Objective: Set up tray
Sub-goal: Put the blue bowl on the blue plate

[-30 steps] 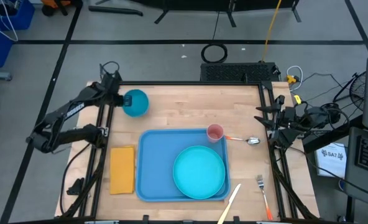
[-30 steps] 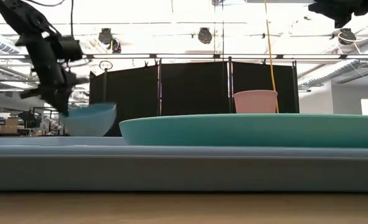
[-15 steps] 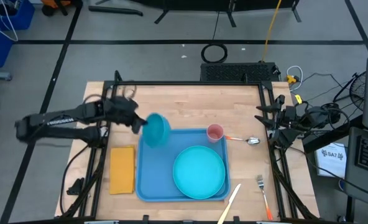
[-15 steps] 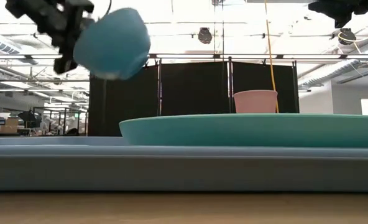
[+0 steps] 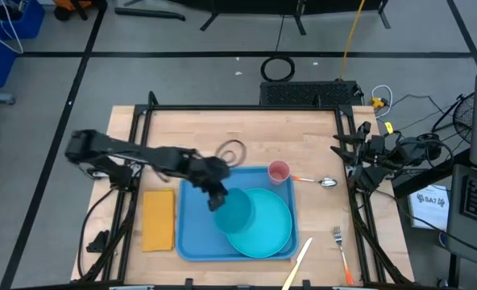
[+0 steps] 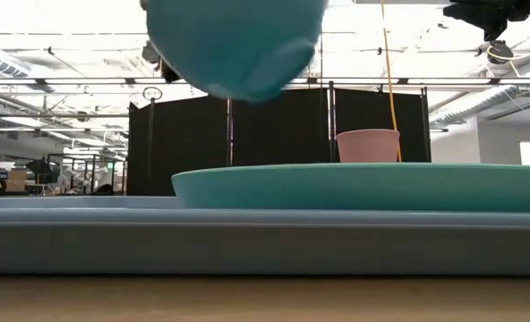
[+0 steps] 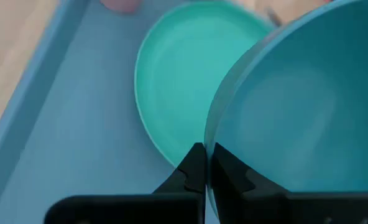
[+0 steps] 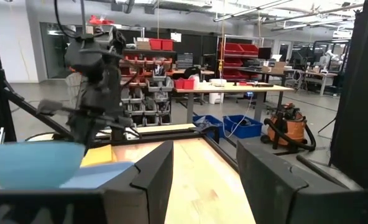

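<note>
My left gripper (image 5: pixel 217 199) is shut on a blue bowl (image 5: pixel 237 214) and hangs over the large blue tray (image 5: pixel 192 235), at the left part of the round turquoise plate (image 5: pixel 267 225) lying in it. In the low view the bowl (image 6: pixel 234 43) hangs well above the plate (image 6: pixel 363 186). A pink cup (image 5: pixel 279 171) stands in the tray's far right corner. My right gripper (image 8: pixel 199 177) is open and waits at the table's right edge (image 5: pixel 366 163), touching nothing. My left gripper pinches the bowl's rim (image 7: pixel 210 134) between its two fingers (image 7: pixel 193 167), one inside the bowl and one outside. The fingers come slanting down from the table's left. The bowl is lifted clear of the plate and tray, tipped so its opening faces partly sideways.
An orange-yellow napkin (image 5: pixel 159 219) lies on the table left of the tray. A spoon (image 5: pixel 325 183), a fork (image 5: pixel 341 244) and a pale knife (image 5: pixel 298 263) lie to the tray's right. The wooden table's far half (image 5: pixel 238 129) is bare.
My left arm has carried the bowl from the table's far left corner, lifting it and swinging right and toward the near edge, until it hangs over the tray and the plate's left part. The bowl has tipped on the way. The right arm has kept still.
</note>
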